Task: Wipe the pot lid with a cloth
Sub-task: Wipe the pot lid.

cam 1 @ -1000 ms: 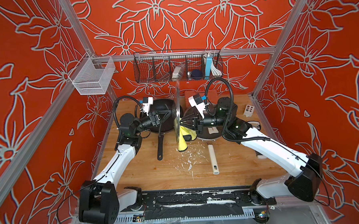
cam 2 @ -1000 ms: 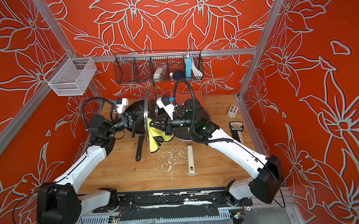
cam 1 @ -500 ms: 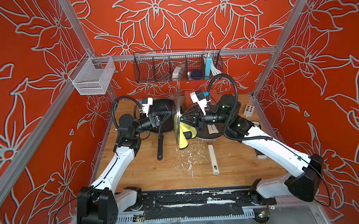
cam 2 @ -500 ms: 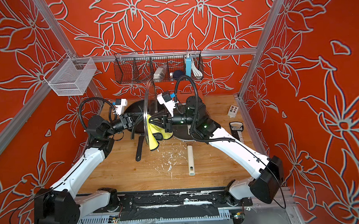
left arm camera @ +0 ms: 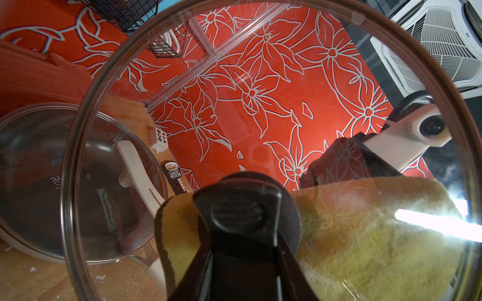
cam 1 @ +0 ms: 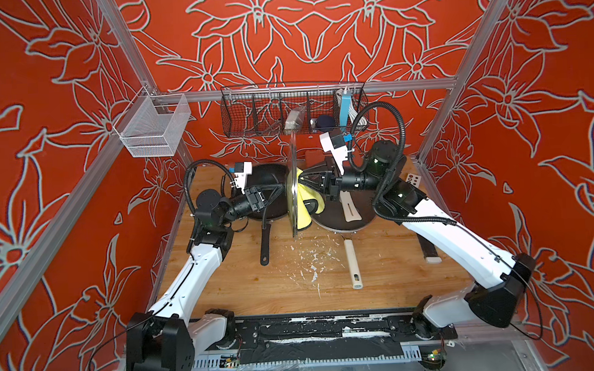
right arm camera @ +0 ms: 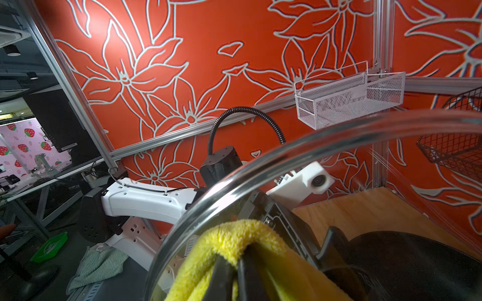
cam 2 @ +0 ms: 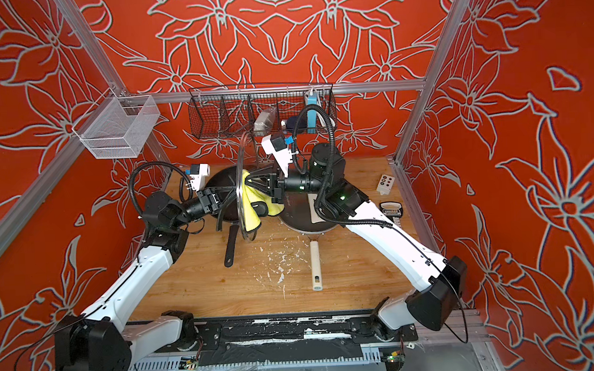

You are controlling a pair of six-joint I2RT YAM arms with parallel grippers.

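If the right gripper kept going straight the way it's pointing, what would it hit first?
The pot lid: the right gripper, shut on the cloth, points at the upright glass, with the cloth seemingly touching it. The left gripper holds the lid from the other side.

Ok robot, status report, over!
Left claw shut on knob of glass pot lid, held upright. Right claw shut on yellow cloth, against lid. Nothing in the way.
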